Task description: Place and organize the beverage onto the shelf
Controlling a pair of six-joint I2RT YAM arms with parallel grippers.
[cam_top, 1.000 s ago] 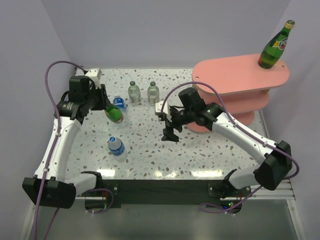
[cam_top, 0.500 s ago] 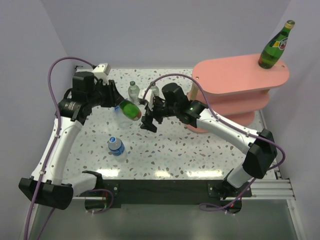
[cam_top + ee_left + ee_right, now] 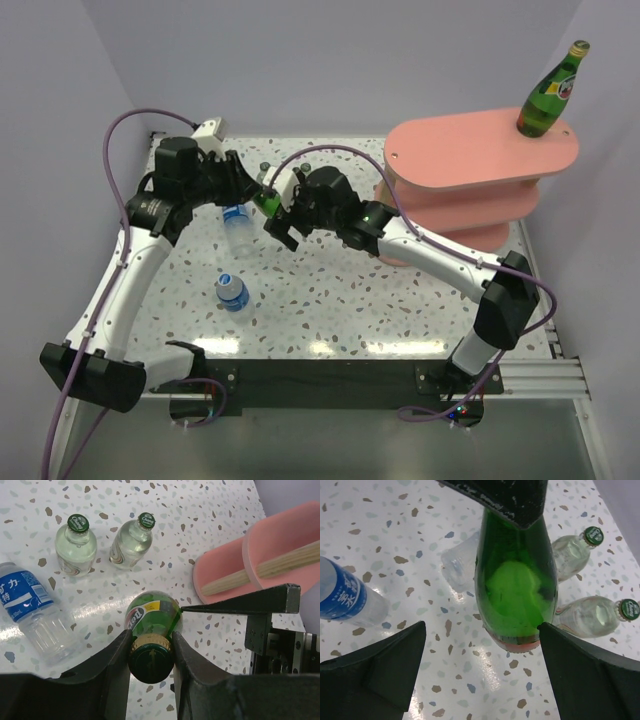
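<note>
My left gripper [image 3: 252, 196] is shut on the gold-capped neck [image 3: 150, 650] of a dark green bottle [image 3: 266, 201] and holds it tilted above the table. My right gripper [image 3: 281, 223] is open, with the bottle's lower body [image 3: 516, 582] between its fingers; the right fingertip [image 3: 555, 645] touches the glass and the left one stands apart. A second dark green bottle [image 3: 551, 93] stands on the top board of the pink shelf [image 3: 470, 155]. Two clear green-capped bottles [image 3: 76, 542] [image 3: 131, 541] stand at the back. One blue-labelled bottle [image 3: 238, 226] lies under the grippers; another [image 3: 232, 292] stands nearer.
The pink shelf stands at the back right against the wall, and its lower boards and a wooden post [image 3: 260, 570] show in the left wrist view. The speckled table [image 3: 340, 300] is walled at the back and on both sides.
My left gripper has carried the green bottle right and toward the back. My right arm has swung left from near the shelf, and its open jaws now flank the bottle's base.
</note>
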